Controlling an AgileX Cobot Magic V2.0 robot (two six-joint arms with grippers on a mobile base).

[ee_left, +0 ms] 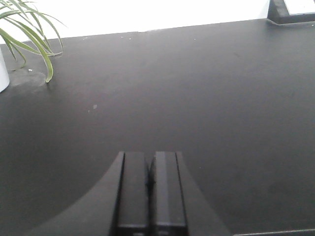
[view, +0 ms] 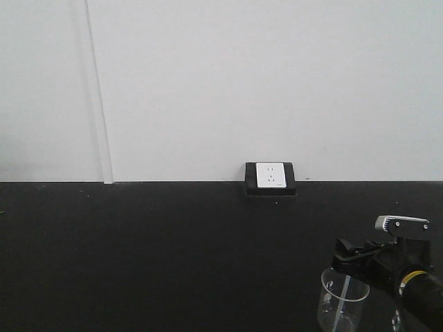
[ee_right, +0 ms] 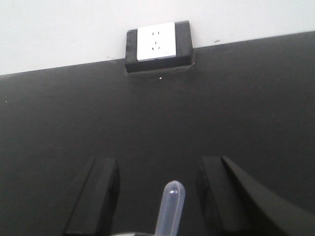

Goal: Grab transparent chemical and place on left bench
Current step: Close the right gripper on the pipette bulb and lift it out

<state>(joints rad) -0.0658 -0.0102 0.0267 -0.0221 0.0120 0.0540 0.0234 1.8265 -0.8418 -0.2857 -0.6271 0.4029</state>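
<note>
The transparent chemical, a clear whitish pipette (ee_right: 169,209), stands bulb up in a clear glass beaker (view: 342,302) at the front right of the black worktop. In the right wrist view its bulb rises between the two fingers of my right gripper (ee_right: 158,167). The jaws are wide open and touch neither side of it. In the front view the right gripper (view: 340,257) hovers over the beaker's rim. My left gripper (ee_left: 150,156) is shut and empty above bare worktop. The left bench with white bins is out of view.
This black worktop (view: 152,256) carries a white wall socket (view: 270,176) in a black frame at the white back wall. The socket also shows in the right wrist view (ee_right: 156,42). A green plant (ee_left: 29,34) in a white pot stands at the far left in the left wrist view.
</note>
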